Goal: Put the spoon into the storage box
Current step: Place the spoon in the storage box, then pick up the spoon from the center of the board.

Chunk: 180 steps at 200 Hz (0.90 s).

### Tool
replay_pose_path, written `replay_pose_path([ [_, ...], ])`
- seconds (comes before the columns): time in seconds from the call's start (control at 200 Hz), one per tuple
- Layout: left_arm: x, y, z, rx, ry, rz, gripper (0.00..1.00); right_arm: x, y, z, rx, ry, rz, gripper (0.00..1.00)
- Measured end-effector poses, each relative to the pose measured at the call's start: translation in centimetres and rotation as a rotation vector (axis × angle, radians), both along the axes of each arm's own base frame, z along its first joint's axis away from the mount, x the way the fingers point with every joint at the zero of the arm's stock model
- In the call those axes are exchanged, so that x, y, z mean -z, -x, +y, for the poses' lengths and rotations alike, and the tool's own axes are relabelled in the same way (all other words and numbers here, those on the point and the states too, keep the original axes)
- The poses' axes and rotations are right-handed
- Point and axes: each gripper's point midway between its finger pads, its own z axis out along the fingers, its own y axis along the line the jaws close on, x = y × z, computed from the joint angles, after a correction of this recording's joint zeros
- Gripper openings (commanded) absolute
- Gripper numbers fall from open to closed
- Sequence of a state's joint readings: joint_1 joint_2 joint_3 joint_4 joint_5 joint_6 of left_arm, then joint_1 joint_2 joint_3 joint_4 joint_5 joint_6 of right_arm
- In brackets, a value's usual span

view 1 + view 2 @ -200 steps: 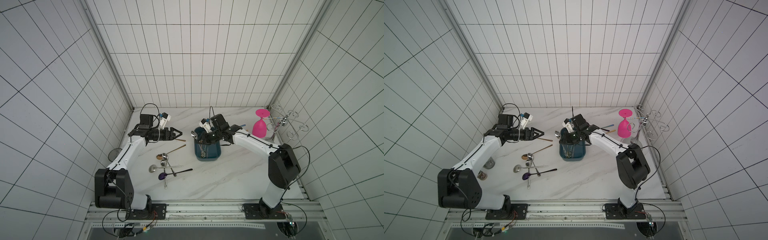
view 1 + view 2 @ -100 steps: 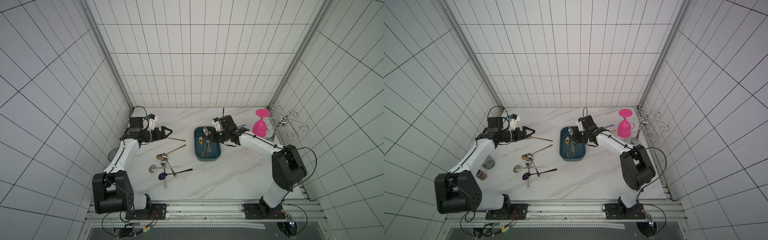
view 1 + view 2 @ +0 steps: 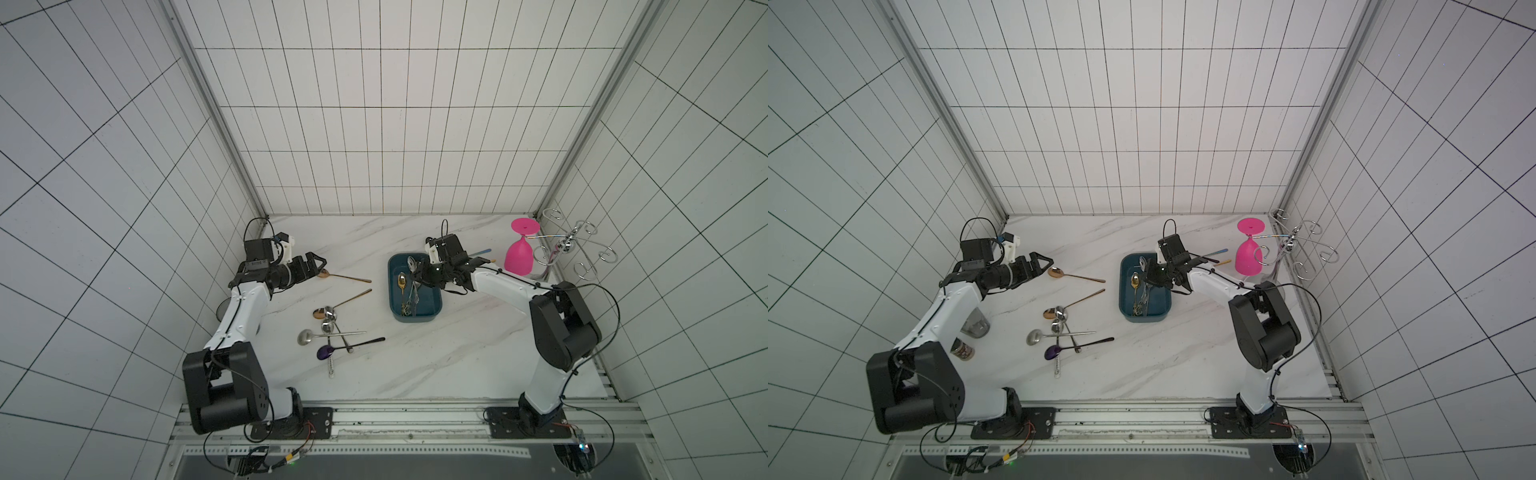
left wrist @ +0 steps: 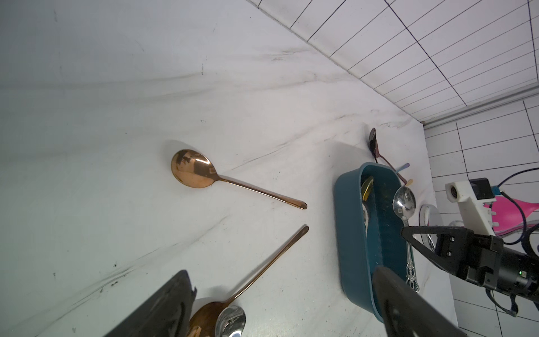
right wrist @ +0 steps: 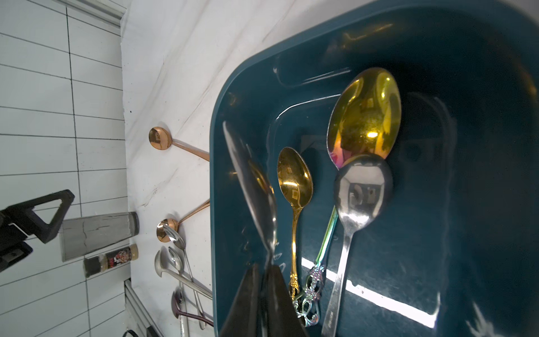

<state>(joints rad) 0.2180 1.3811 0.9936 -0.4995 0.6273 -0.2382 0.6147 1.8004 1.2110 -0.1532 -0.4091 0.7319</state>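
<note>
Over the storage box (image 3: 415, 318) the right pincer (image 5: 264, 272) has slid within the last second from the far left corner toward the right-hand side. Its fingers are nearly together on the thin handle of the spoon (image 5: 250, 181). The spoon's bowl is raised above the far end of the box, so the spoon hangs over the box and does not lie in it. The left pincer (image 3: 319, 262) has drawn back toward the left wall. Its jaws are spread wide and hold nothing. A copper spoon (image 3: 345, 276) lies on the table (image 3: 415, 365) with its bowl just beside the fingertips.

The box sits flat on the table and holds three pieces, their bowls toward the far end. A gold teaspoon (image 5: 294, 181) is nearest the held spoon. Next to it is a rainbow-tinted spoon (image 5: 364, 116). A steel spoon (image 5: 361, 192) lies with its bowl overlapping the near edge of the rainbow-tinted bowl.

A pink goblet (image 3: 518, 257) stands upside down to the right of the box, beside a wire rack (image 3: 573, 245). A glass tumbler (image 3: 974, 326) and a spice bottle (image 3: 962, 349) stand close to the left arm, near the left wall. Between that arm and the box, a heap of loose spoons (image 3: 332, 332) lies crossed on the table, with a purple-bowled one at its near edge.
</note>
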Motion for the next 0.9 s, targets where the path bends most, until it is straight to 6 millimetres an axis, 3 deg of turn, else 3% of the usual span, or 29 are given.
replay_pose_path([
  [0.17,0.1,-0.1,0.5,-0.023,-0.009,0.002,0.97,0.0,-0.1,-0.1,0.006,0.004,-0.003,0.35],
  [0.405,1.5,-0.7,1.2,-0.051,-0.029,0.047,0.96,-0.5,-0.3,-0.8,0.011,0.017,-0.020,0.38],
  [0.735,4.7,-2.6,2.3,-0.084,-0.030,0.168,0.93,-6.3,0.1,-3.1,0.000,0.041,-0.195,0.49],
  [0.899,6.3,-3.5,3.0,-0.106,-0.036,0.239,0.91,-8.0,0.3,-4.7,-0.006,0.078,-0.268,0.59],
])
